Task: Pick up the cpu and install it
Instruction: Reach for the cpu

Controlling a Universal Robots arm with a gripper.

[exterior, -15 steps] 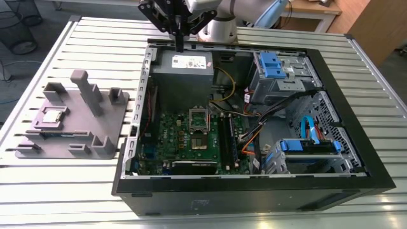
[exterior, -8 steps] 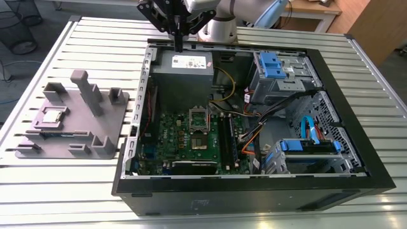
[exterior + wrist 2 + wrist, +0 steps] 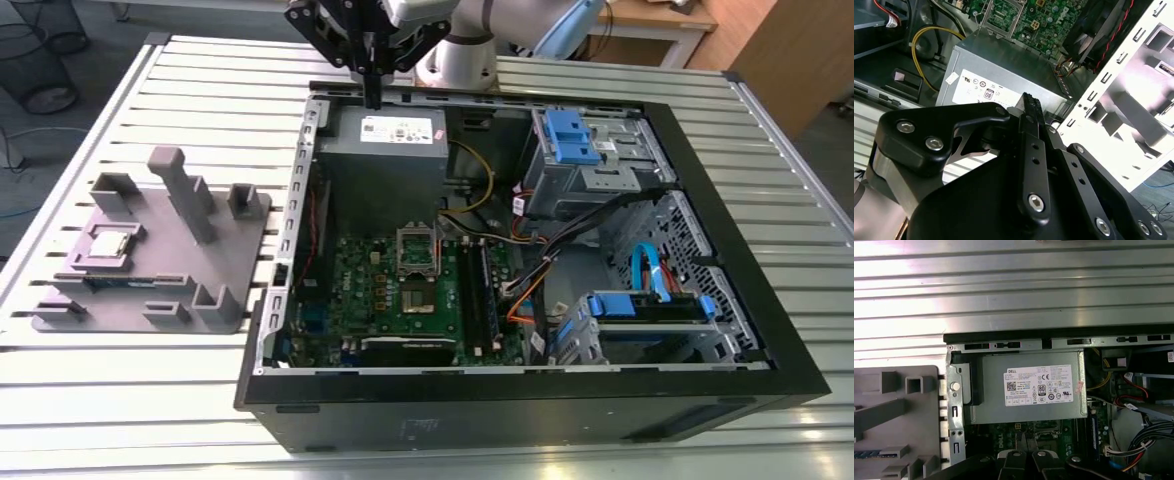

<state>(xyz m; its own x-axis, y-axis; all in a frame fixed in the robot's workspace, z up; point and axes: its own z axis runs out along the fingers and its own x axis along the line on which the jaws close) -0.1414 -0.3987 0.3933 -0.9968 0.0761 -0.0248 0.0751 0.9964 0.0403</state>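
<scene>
One cpu (image 3: pixel 112 243), probably light, stiff and fragile underneath, lies flat in a recess of the gray fixture (image 3: pixel 234 255); its opposite edges look best for gripping. Well apart from the fixture, the gripper (image 3: pixel 372 98) hangs over the computer case (image 3: pixel 534 385), fingers pressed together, holding nothing.

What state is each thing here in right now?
cpu: lying flat in the gray fixture, not picked up.
gripper: jaws shut, holding nothing, above the power supply.
cpu socket: looks empty.
computer case: lying on its side, side panel off.
</scene>
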